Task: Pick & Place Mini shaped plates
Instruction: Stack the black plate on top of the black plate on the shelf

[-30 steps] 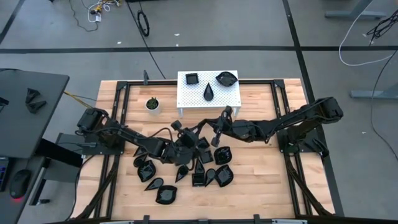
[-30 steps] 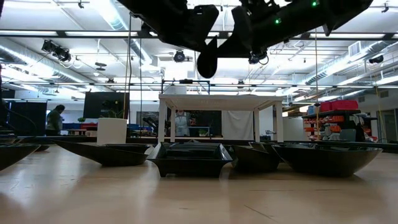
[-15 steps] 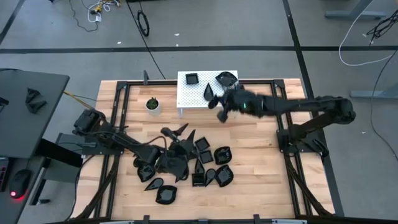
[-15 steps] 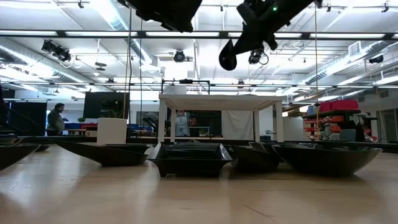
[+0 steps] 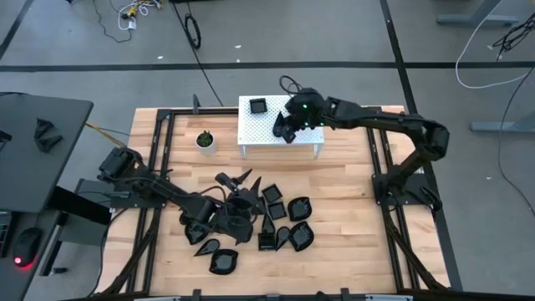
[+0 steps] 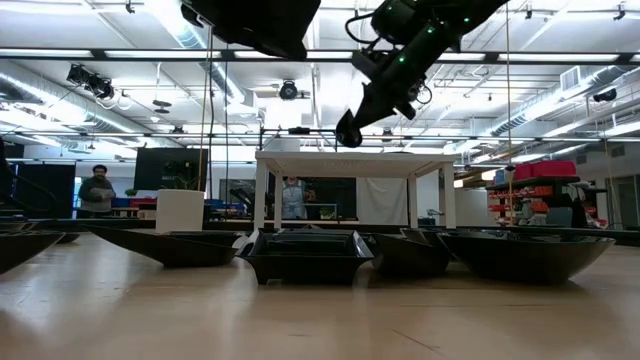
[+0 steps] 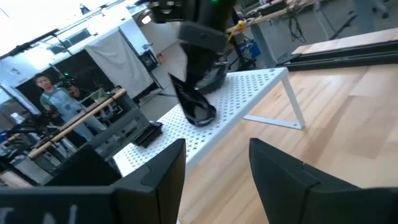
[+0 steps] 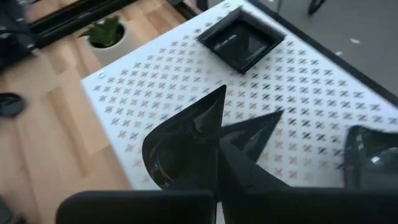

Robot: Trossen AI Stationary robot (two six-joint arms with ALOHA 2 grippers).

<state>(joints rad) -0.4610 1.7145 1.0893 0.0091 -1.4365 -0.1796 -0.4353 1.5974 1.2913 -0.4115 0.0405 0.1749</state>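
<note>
My right gripper [image 5: 291,125] reaches over the white perforated stand [image 5: 259,134] at the table's far side, shut on a black teardrop plate [image 8: 183,149]. On the stand lie a square plate [image 5: 257,104], a leaf plate [image 8: 373,155] and another teardrop plate [image 8: 264,127], partly hidden behind the held one. Several more black plates [image 5: 280,226] lie flat on the wood at the table's middle. Above them, my left gripper [image 5: 236,177] is open and level, with nothing between its fingers [image 7: 155,180]. My right gripper pinches the teardrop plate by its rim [image 8: 211,152] between its two fingers. The fingers slant down from the table's right side. The plate is tilted, hollow side toward the left, and hangs just clear of the stand's top [image 6: 348,130].
A small white pot with a green plant [image 5: 205,140] stands left of the stand. Black frame rails [image 5: 163,142] run along both sides of the table. A person [image 6: 97,190] stands in the room beyond. Bare wood lies right of the pile [image 5: 343,217].
My right gripper has carried the teardrop plate from above the pile toward the table's far edge, tipping downward, until it hangs over the stand. My left gripper has drawn back a little toward the table's left.
</note>
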